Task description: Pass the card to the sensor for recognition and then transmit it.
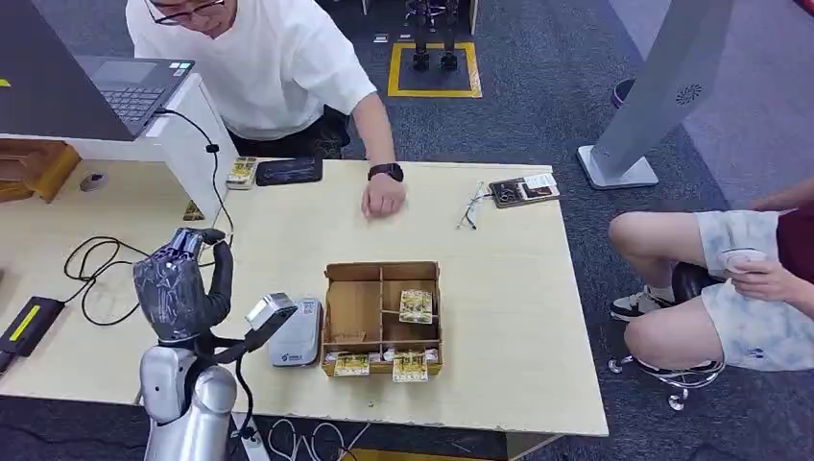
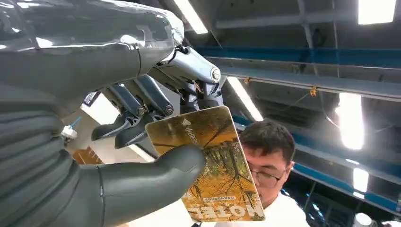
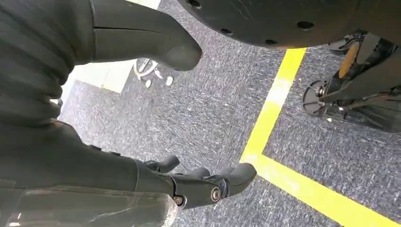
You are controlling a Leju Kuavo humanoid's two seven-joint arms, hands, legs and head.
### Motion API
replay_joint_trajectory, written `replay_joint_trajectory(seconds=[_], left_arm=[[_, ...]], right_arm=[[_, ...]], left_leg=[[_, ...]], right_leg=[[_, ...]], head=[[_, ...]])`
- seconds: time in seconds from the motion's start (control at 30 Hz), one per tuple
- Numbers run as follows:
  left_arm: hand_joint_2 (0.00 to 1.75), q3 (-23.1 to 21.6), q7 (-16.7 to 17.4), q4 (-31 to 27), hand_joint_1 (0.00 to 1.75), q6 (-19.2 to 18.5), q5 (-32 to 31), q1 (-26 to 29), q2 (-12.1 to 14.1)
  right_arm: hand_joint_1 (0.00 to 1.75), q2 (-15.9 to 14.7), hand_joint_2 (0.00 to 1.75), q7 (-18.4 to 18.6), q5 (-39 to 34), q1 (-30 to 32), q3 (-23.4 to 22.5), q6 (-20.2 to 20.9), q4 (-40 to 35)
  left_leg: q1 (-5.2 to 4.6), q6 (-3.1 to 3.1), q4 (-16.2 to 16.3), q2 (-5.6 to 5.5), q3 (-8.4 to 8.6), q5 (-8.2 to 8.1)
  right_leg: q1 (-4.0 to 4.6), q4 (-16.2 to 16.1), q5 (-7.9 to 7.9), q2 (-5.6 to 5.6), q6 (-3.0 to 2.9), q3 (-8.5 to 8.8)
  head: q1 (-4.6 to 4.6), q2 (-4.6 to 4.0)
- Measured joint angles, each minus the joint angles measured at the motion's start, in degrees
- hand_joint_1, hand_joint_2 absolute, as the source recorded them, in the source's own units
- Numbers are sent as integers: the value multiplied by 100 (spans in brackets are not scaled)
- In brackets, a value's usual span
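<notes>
Yellow and printed with autumn trees, the card (image 2: 210, 165) is pinched between the thick grey thumb and the darker fingers (image 2: 137, 101) of the left hand (image 1: 182, 283), which is raised above the near left part of the wooden table (image 1: 509, 288). In the left wrist view the card is seen tilted, against the ceiling lights, with a person in a white shirt (image 1: 259, 58) behind it. The white sensor (image 1: 293, 331) is laid flat on the table just right of the raised hand, touching or nearly touching the left wall of a cardboard box (image 1: 382, 317). More yellow cards (image 1: 416, 305) are kept on the box's near wall and right-hand divider. The person's hand (image 1: 383, 197) is rested on the far side of the table. The right hand (image 3: 142, 137) is hung low over grey carpet (image 3: 208, 109) crossed by a yellow line (image 3: 274, 113); nothing is held in it, and its fingers are spread apart from the thumb.
</notes>
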Motion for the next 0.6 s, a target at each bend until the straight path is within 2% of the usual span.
replay_joint_trajectory(seconds=[0.23,0.43,0.6], left_arm=[[175,700,-776,406,175,0,199,-329,-74],[175,1051,-837,566,175,0,223,-436,-118],[175,1114,-839,627,175,0,273,-439,-127]], right_arm=[[0,-11,175,-11,101,-136,63,-4,0],[0,-13,175,-55,101,-264,151,0,0],[0,-13,175,-79,81,-231,160,-15,22]], left_leg=[[0,2,0,0,-1,7],[0,2,0,0,-1,7],[0,2,0,-2,-3,7]], right_leg=[[0,1,5,-1,3,0],[0,0,6,0,3,-1],[0,0,6,-3,3,-1]], head=[[0,0],[-2,0],[-2,0]])
